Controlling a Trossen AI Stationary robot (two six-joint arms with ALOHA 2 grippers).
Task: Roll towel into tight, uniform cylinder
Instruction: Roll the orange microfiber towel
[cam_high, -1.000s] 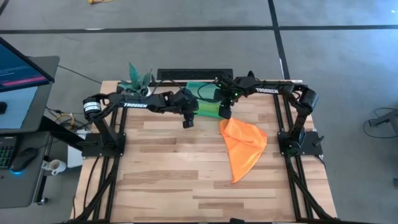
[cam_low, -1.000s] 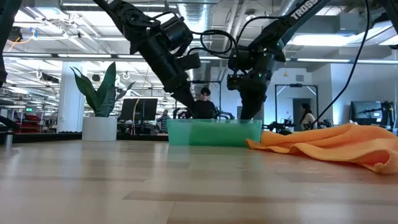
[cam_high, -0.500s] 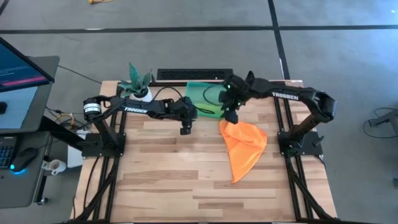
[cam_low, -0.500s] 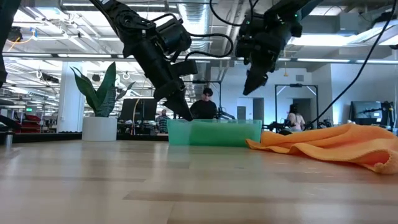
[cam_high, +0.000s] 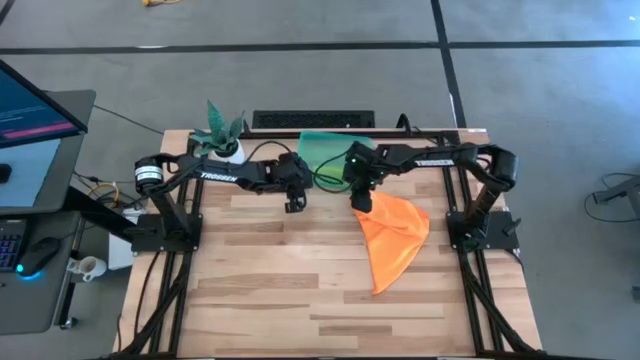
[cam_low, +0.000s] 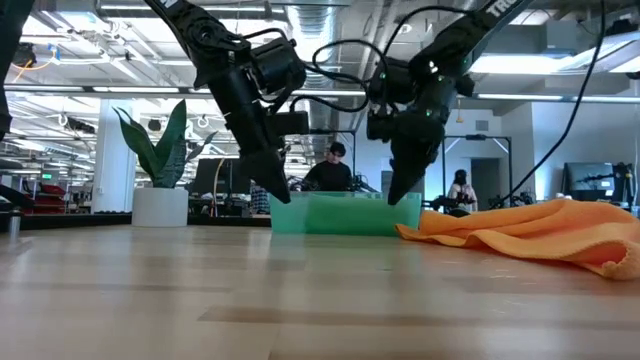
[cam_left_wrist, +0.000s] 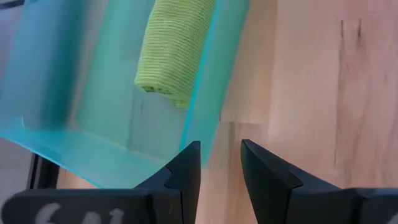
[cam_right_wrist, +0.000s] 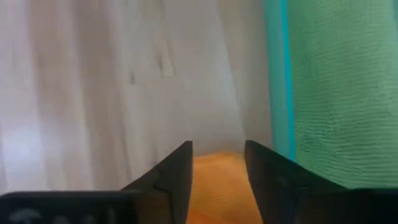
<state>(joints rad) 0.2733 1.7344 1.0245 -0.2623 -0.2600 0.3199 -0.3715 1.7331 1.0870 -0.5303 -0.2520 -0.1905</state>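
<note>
Right gripper (cam_high: 361, 203), fingers spread, hovers at the orange towel's (cam_high: 394, 236) far left corner beside the green bin (cam_high: 322, 147); left gripper (cam_high: 293, 206), fingers parted, over bare tabletop (cam_high: 270, 290)

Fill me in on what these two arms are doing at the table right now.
The right tool hangs just above the far left corner of the crumpled orange towel, fingers apart, nothing held yet. The left tool hovers over bare wood beside the green bin, fingers apart and empty. A rolled green towel already lies in that bin. The orange towel is unrolled, so rolling has not begun.
</note>
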